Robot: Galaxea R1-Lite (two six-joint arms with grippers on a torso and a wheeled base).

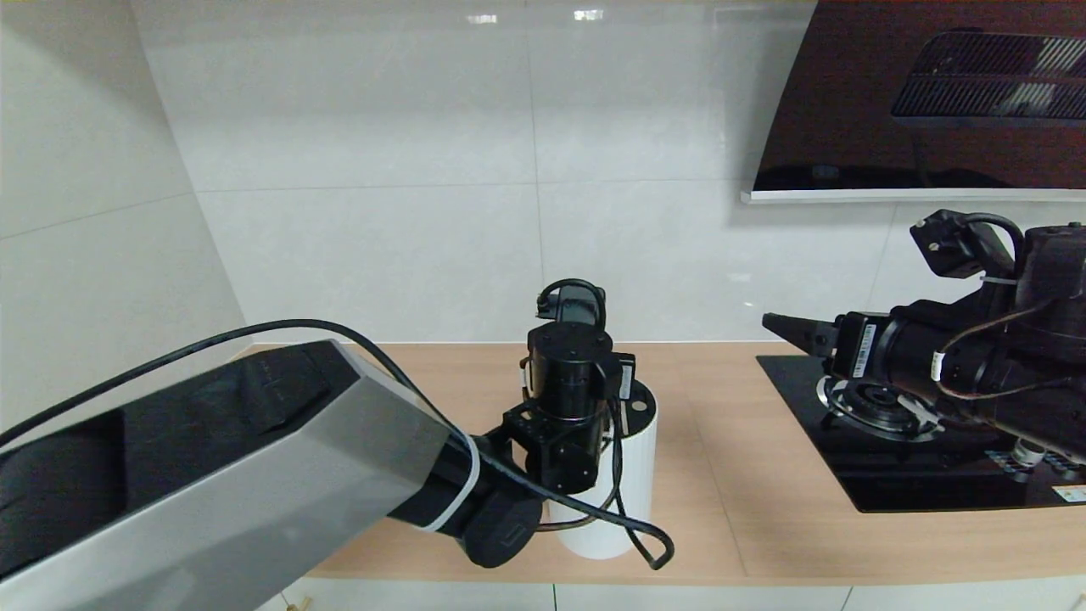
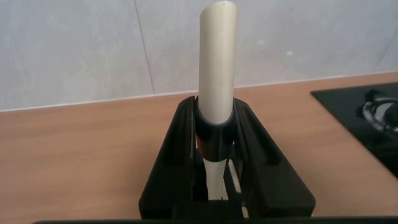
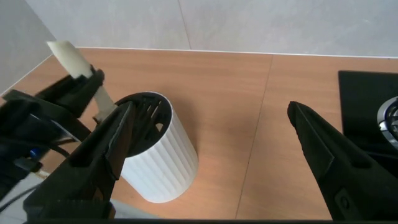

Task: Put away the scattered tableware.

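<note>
Left end effector (image 2: pixel 216 121): pinching cream utensil (image 2: pixel 217 56), held above white ribbed holder (image 1: pixel 636 475). Holder stands at 6 o'clock on worktop (image 1: pixel 721 475). Right end effector (image 3: pixel 209 113): spread, empty, at holder's 2 o'clock, near hob (image 1: pixel 891 484).

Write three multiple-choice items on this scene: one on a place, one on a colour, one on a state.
1. The ribbed holder stands: A) on a shelf B) on the wooden counter C) in a sink.
2. The holder is: A) white B) red C) black.
3. The left claw is: A) open B) shut on a pale utensil C) shut on the holder.
Answers: 1 B, wood surrounds its base; 2 A, its ribbed wall is white; 3 B, it clamps the utensil's stem.
</note>
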